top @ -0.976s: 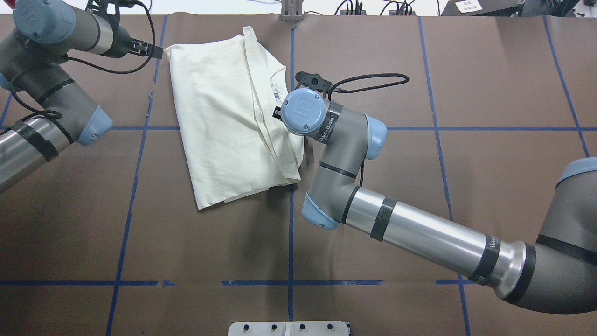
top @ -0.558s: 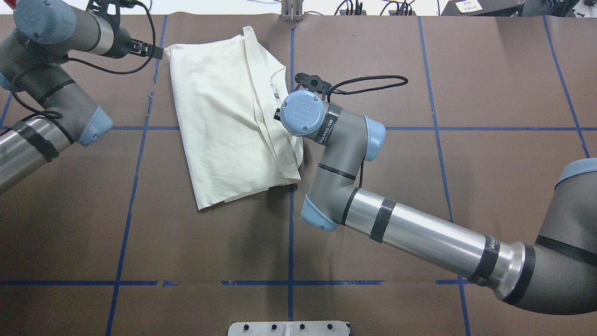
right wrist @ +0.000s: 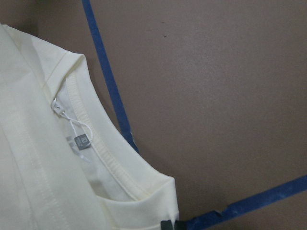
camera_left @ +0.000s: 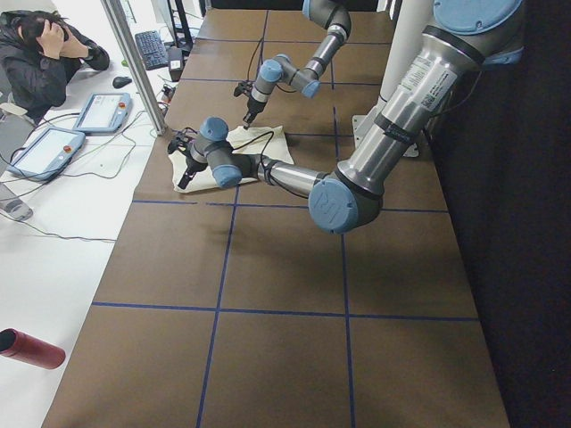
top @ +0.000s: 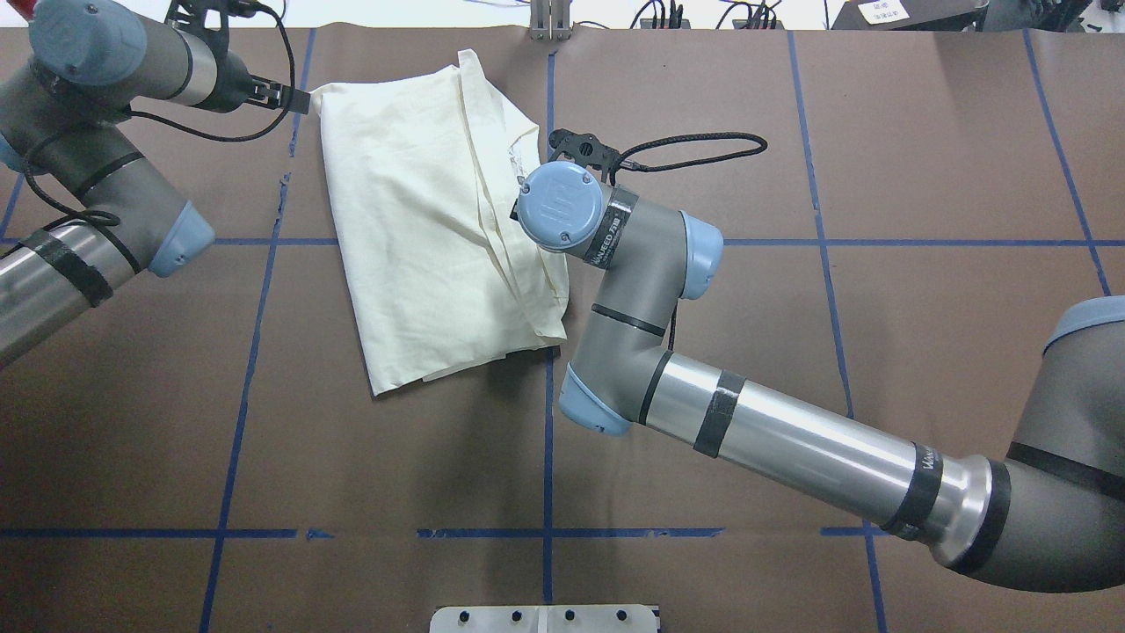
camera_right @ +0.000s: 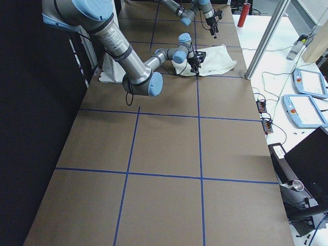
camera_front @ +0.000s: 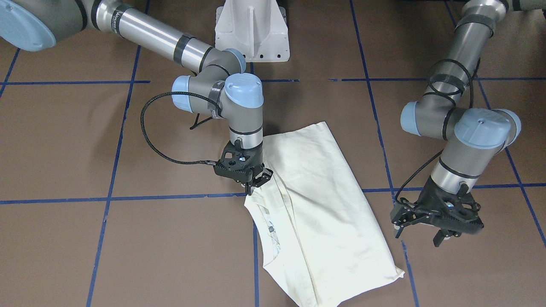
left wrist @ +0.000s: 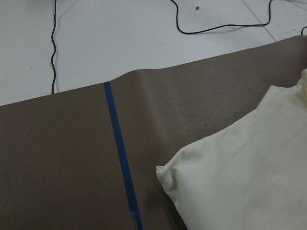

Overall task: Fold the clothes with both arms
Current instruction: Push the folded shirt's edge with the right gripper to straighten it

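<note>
A cream shirt [camera_front: 324, 213] lies folded on the brown table, also in the overhead view [top: 413, 220]. My right gripper [camera_front: 257, 182] stands on the shirt's shoulder edge beside the collar. Its jaws look closed on the fabric. The right wrist view shows the collar [right wrist: 96, 143] and the shoulder corner at a dark fingertip. My left gripper [camera_front: 420, 233] is open and empty. It hovers just off the shirt's far corner [left wrist: 168, 175], beside it in the overhead view [top: 294, 97].
The white pedestal base [camera_front: 251, 30] stands at the robot's side. Blue tape lines [top: 547, 440] cross the table. The table's far edge [left wrist: 158, 72] runs close behind the shirt. An operator [camera_left: 36, 53] and a metal post [camera_left: 134, 62] are beyond it.
My right wrist has moved a little left and farther over the shirt's collar, and the shirt's right edge has shifted slightly with it. The left arm has barely moved.
</note>
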You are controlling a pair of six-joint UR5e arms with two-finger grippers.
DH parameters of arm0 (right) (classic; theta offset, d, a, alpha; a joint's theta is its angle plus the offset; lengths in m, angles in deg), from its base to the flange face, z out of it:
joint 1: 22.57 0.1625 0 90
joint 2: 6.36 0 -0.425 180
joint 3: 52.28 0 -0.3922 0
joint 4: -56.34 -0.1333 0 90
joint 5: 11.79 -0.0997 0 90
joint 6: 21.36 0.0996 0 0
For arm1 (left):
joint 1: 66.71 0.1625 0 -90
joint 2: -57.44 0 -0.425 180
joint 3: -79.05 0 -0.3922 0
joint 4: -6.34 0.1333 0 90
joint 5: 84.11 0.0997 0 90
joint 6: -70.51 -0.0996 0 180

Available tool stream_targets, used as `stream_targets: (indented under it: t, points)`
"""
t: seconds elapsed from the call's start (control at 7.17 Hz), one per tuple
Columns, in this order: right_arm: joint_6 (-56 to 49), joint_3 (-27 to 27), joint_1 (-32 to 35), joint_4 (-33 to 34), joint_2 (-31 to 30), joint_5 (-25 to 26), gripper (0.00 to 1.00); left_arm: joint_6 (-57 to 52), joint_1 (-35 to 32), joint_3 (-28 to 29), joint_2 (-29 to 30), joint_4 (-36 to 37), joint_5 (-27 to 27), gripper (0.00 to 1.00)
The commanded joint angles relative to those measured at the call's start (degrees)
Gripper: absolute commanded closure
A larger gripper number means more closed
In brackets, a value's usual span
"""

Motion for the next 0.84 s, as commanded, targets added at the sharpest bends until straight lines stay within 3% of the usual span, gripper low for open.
stream_targets:
  t: [0.0,0.28,0.56,0.7]
  points:
    - [0.0,-12.3,-1.1,2.4,-8.9,0.3,1.00,0.1,0.0,0.0,0.0,-0.2,0.0,0.00]
    - [0.1,-22.3,-5.7,2.3,-18.2,4.5,1.00,0.1,0.0,-0.1,0.0,-0.3,0.0,0.00]
    - [0.1,-26.0,-6.8,2.3,-22.1,5.9,1.00,0.1,0.0,-0.4,-0.2,-0.2,0.0,0.00]
    - [-0.6,-27.1,-6.8,2.3,-23.0,5.8,0.26,0.1,0.1,-1.4,-0.9,-0.2,0.0,0.00]
